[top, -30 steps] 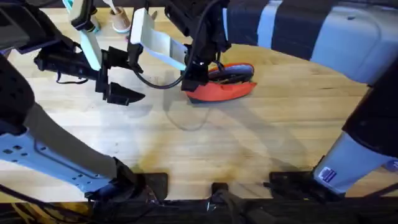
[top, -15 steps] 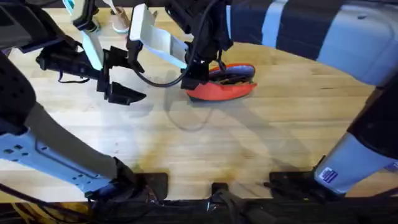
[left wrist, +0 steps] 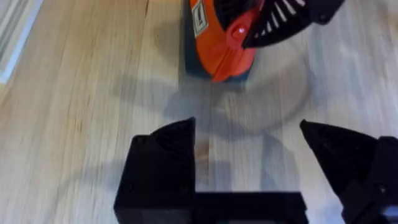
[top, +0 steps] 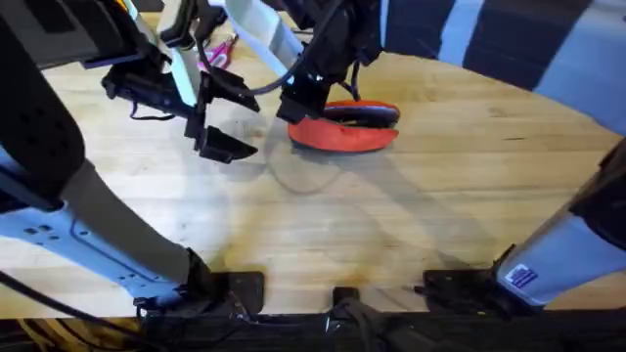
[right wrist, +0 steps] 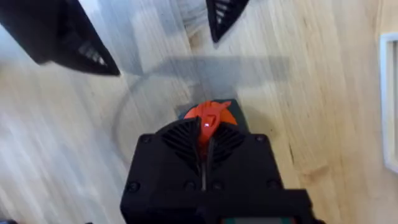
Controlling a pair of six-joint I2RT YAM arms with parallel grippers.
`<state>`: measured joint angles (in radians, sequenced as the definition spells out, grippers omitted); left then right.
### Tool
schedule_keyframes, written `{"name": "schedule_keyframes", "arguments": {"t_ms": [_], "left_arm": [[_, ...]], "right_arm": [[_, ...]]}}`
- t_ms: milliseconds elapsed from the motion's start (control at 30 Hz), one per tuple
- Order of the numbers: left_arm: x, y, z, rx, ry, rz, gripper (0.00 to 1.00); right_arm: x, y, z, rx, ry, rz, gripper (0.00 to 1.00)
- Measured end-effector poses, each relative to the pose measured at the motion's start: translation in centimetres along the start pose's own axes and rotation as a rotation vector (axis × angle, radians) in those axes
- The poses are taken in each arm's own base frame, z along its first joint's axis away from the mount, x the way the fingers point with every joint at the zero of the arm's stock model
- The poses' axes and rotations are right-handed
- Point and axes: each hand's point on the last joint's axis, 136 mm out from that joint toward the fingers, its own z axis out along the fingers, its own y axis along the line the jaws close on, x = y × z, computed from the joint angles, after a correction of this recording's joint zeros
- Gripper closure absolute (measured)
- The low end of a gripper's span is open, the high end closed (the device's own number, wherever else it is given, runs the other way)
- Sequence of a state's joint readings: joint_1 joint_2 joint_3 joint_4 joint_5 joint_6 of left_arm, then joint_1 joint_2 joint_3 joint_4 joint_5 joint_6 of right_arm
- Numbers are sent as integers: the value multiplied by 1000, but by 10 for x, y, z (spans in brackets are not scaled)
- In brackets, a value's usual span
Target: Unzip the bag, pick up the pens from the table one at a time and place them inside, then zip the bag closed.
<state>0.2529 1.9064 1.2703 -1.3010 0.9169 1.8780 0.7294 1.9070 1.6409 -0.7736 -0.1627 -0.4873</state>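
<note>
Item: the bag (top: 344, 136), soft, light red-orange fabric, lying toward the table's (top: 391, 244) far edge. We see the right gripper (right wrist: 204, 134) clenched on its end tab. The left gripper (left wrist: 249, 140) hangs released nearby. We judge the limp fabric needs pinning.

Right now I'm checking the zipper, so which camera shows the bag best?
Overhead: the whole bag lies in view, zipper opening dark along its top. The left wrist camera catches one end; the right wrist camera just a tip pinched in the right gripper.
</note>
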Motion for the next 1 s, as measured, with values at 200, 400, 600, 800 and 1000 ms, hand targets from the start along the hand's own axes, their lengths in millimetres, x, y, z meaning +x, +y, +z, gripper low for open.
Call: {"name": "schedule_keyframes", "arguments": {"t_ms": [200,400,600,800,1000], "left_arm": [[-15,-7,27,37,-68,45,7],[-29,-5,55,38,-148,56,8],[-44,0,60,35,-213,10,7],[-51,1,59,35,-253,-16,136],[-50,1,60,35,-246,-34,664]], "right_arm": [[-7,3,-7,-44,-46,132,967],[-6,0,-8,-60,-55,197,967],[-6,0,-8,-60,-56,201,966],[-6,0,-8,-60,-56,201,966],[-6,0,-8,-61,-55,203,967]]}}
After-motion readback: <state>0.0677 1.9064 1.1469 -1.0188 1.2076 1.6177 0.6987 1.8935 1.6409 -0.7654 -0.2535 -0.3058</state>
